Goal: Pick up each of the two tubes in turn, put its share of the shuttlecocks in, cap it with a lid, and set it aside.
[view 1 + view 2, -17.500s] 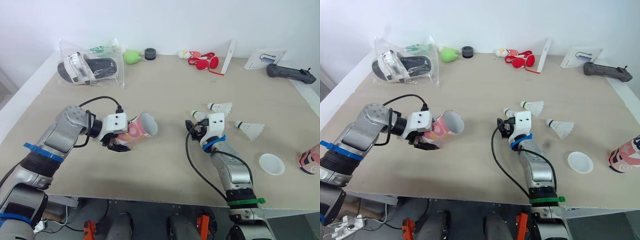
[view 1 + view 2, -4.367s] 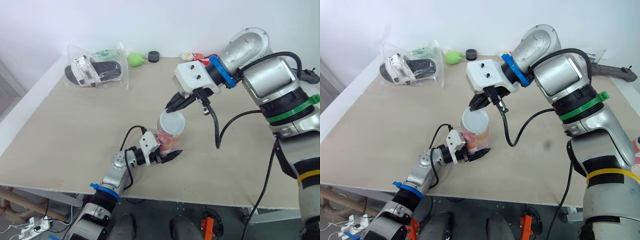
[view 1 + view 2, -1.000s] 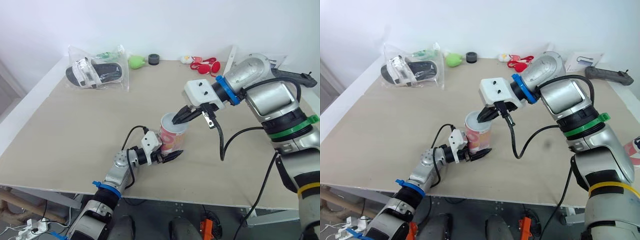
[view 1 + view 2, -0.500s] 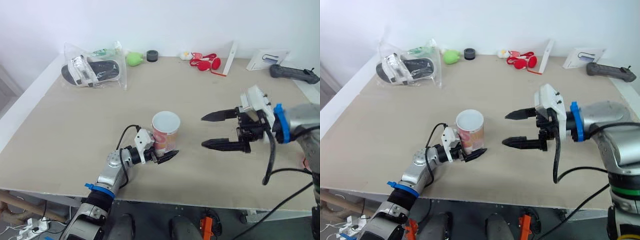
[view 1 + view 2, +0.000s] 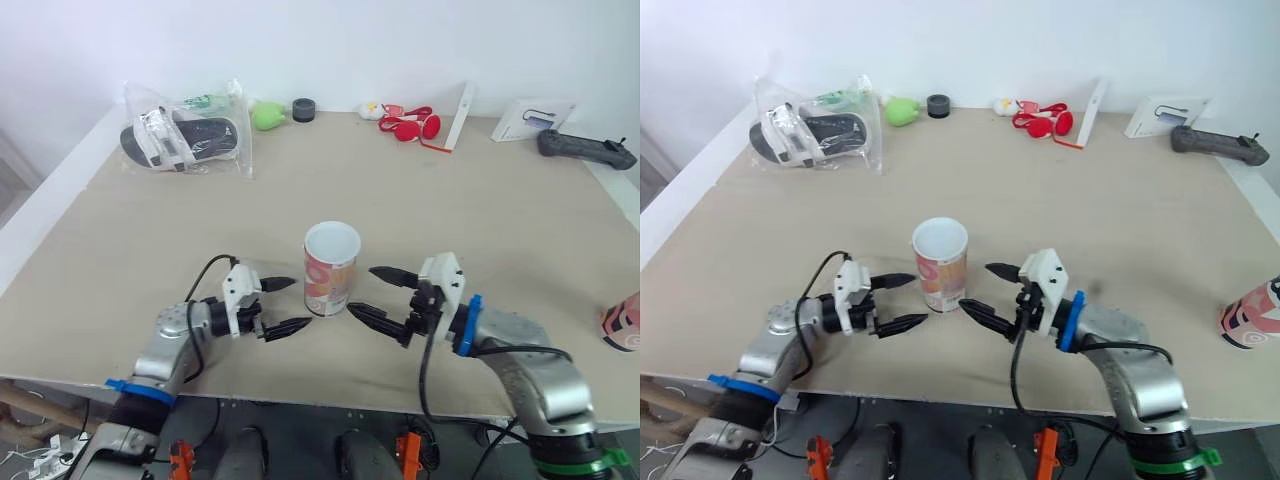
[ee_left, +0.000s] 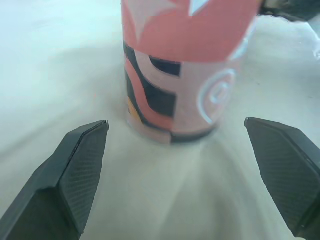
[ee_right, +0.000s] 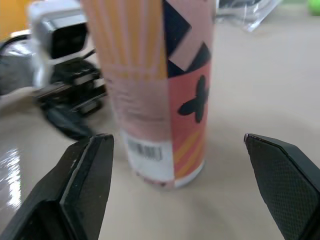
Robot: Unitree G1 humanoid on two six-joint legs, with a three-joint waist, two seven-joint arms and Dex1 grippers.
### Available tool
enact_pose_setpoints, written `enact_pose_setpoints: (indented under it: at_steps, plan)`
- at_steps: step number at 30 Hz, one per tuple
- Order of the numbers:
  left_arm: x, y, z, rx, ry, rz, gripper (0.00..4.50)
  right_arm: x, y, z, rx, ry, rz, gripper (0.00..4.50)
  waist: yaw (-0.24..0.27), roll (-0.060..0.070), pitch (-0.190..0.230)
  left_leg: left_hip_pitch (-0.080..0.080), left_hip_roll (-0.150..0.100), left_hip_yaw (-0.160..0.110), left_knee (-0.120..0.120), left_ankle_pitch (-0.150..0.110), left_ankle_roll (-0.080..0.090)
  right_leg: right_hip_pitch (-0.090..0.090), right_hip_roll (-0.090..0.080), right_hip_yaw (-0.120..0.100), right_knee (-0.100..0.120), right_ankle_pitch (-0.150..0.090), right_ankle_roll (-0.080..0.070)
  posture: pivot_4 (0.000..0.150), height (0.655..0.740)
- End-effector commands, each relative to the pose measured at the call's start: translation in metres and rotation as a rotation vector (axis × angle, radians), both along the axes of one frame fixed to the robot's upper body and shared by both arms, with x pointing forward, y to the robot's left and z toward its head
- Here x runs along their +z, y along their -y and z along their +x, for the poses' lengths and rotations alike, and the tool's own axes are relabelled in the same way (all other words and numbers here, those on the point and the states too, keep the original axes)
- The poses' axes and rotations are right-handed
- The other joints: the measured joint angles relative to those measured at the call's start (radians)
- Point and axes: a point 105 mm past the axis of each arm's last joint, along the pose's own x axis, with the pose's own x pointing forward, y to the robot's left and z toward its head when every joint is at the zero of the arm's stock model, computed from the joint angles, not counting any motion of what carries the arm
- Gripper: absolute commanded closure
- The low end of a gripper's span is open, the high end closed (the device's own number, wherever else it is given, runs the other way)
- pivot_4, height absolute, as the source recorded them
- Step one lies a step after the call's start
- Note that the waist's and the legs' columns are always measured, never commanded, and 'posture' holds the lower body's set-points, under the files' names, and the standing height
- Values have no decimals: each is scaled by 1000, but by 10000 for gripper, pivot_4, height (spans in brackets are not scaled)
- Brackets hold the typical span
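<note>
Standing upright at the frame's centre on the worktop, the pink patterned tube carries a white lid; its contents are hidden. The left end effector, fingers spread, points at it from the lower left, not touching. The right end effector, equally spread, faces it from the lower right. A second tube sits at the right edge.

One tube, pink with dark and white patterns, stands upright near the middle of the worktop, a white lid closing its top. A second tube, also pink, is well apart at the right edge.
</note>
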Motion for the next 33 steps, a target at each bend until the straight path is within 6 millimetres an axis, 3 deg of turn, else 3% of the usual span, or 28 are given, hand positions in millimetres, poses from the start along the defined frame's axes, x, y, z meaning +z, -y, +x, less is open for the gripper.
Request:
enact_pose_setpoints:
  at_steps: [1, 4, 12, 15, 24, 27, 29, 33]
  plan:
    - [24, -21, -7, 24, 38, -24, 0, -7, -16, 6, -2, 40, 28, 258, 0, 0, 1, 0, 1, 0, 0, 0, 0, 0, 1, 0, 0, 0, -1, 1500, 7400]
    - [44, -32, -10, 54, 30, -80, 0, -13, -29, 6, 47, 36, 43, 258, 1, 0, 2, 0, 3, 0, -1, 0, 0, -2, 2, 0, 0, 1, -3, 1500, 7400]
    - [81, -27, -23, 31, 45, -126, 0, -19, -49, 21, 73, 53, 64, 258, 2, -2, 2, 0, 3, 0, -1, 1, -2, -2, 2, 0, 0, 1, -3, 1500, 7400]
    - [84, -28, -27, 33, 33, -110, 0, -21, -66, 22, 120, 51, 78, 258, -1, -2, 3, 0, 4, 0, -2, 2, -3, -3, 4, 0, 1, 2, -4, 1500, 7400]
    - [79, -38, -31, 69, 21, -72, 0, -26, -82, 33, 127, 65, 104, 258, 0, -2, 3, 0, 5, 0, -3, 4, -6, -4, 4, 0, 1, 3, -5, 1500, 7400]
    - [77, -38, -32, 71, 18, -66, 0, -28, -83, 37, 120, 63, 118, 9729, 0, -2, 3, 0, 5, 0, -3, 4, -7, -4, 4, 0, 2, 3, -5, 1500, 7400]
    - [76, -37, -32, 70, 16, -66, 0, -26, -84, 36, 124, 63, 123, 13309, 0, -2, 2, 0, 5, 0, -3, 4, -7, -4, 4, 0, 2, 3, -5, 1500, 7400]
    - [76, -34, -30, 70, 20, -63, 0, -23, -82, 33, 124, 68, 126, 14678, 0, -2, 2, 0, 5, 0, -3, 4, -7, -4, 4, 0, 2, 3, -5, 1500, 7400]
